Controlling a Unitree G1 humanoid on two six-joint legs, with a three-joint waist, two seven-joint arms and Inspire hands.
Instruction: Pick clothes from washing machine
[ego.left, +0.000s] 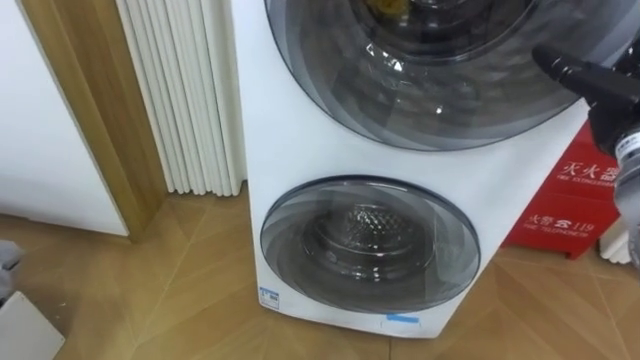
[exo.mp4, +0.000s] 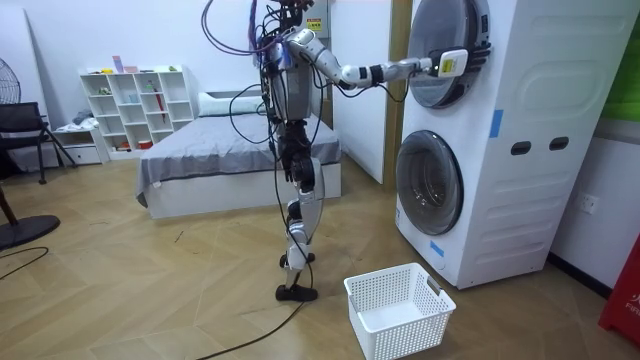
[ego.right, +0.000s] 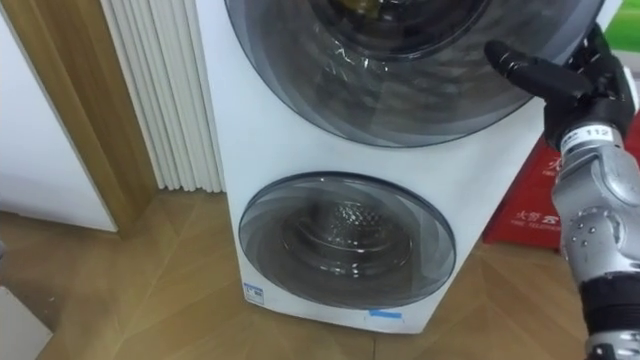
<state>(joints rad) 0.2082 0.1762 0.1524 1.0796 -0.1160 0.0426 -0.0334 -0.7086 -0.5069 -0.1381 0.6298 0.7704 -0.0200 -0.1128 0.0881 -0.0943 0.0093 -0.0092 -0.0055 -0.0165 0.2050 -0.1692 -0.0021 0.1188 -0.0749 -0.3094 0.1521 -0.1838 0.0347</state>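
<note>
The right arm is stretched out nearly straight at shoulder height towards the upper door (ego.right: 400, 70) of the washing machine. The right hand (ego.right: 562, 80) lies at that door's lower right edge, dark against the glass and pointing up and inward over it. Below the door's edge the wrist bends, and the silver forearm runs down and back from it towards the robot's right side. In the room view the robot stands upright on both legs, facing the upper door from the room view's left and a step away from it. Its torso is straight and its shoulder is level with the door's middle.
</note>
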